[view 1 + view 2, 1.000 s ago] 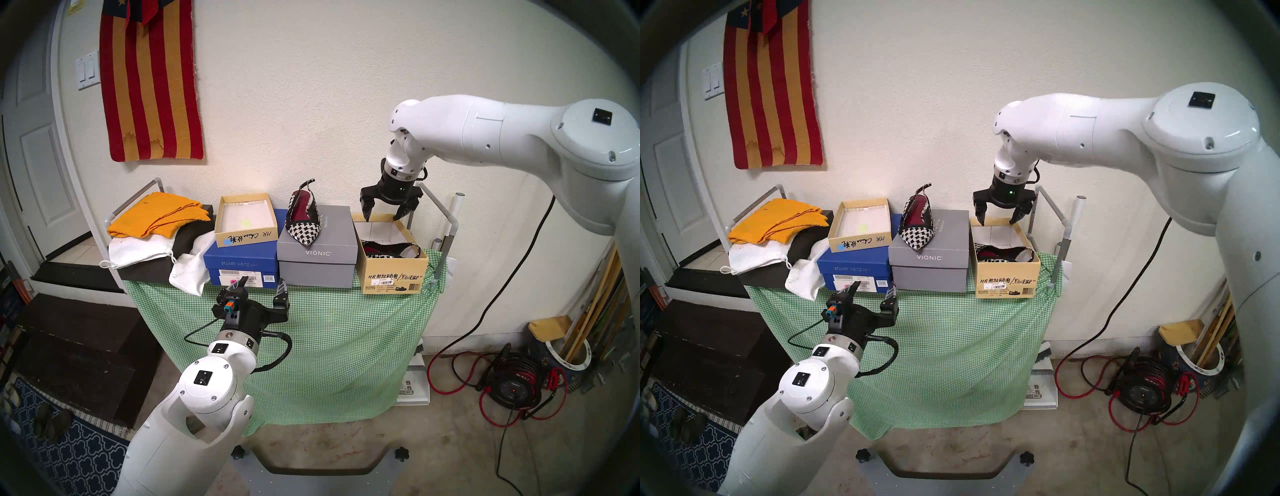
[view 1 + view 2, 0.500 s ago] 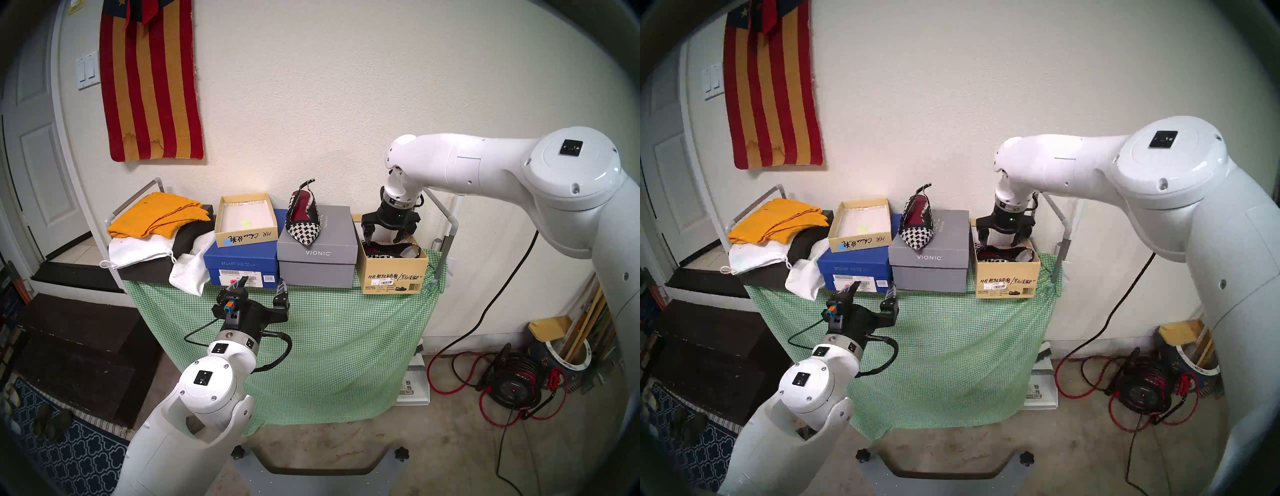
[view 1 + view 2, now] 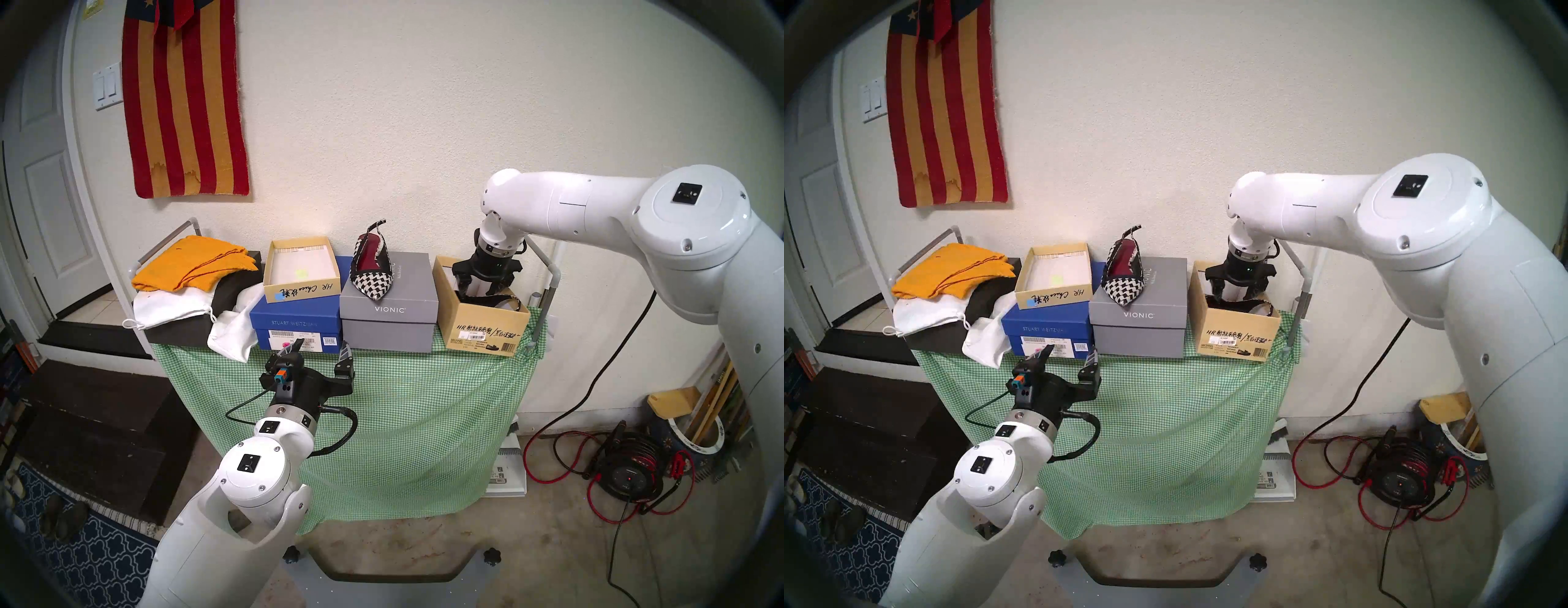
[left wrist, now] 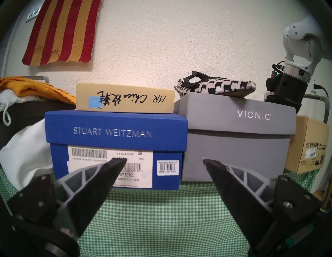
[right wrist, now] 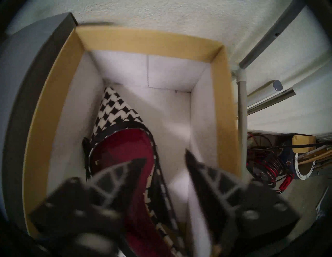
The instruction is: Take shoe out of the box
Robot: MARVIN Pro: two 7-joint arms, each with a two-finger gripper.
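Note:
The tan cardboard box (image 3: 483, 331) with black "HR" writing and a barcode label stands at the table's right end, also in the head right view (image 3: 1240, 335) and the right wrist view (image 5: 149, 40). A black-and-white houndstooth shoe (image 5: 118, 107) with a red insole lies inside on the white floor; only its strap (image 3: 505, 302) shows from the head. My right gripper (image 3: 477, 292) (image 5: 164, 156) is open and down inside the box, one finger over the insole, the other outside the shoe's right edge. My left gripper (image 3: 321, 346) (image 4: 163, 160) is open and empty before the table's front edge.
A matching shoe (image 3: 373, 271) lies on the grey VIONIC box (image 3: 388, 316) just left of the tan box. A shallow tan box (image 3: 301, 271) sits on a blue box (image 3: 297, 322). Yellow cloth (image 3: 195, 261) lies far left. A metal rail post (image 3: 549, 288) stands right of the tan box.
My right gripper has come down from above the tan box into it, over the shoe. The box has shifted and turned so its left outer side shows. The left arm has not moved.

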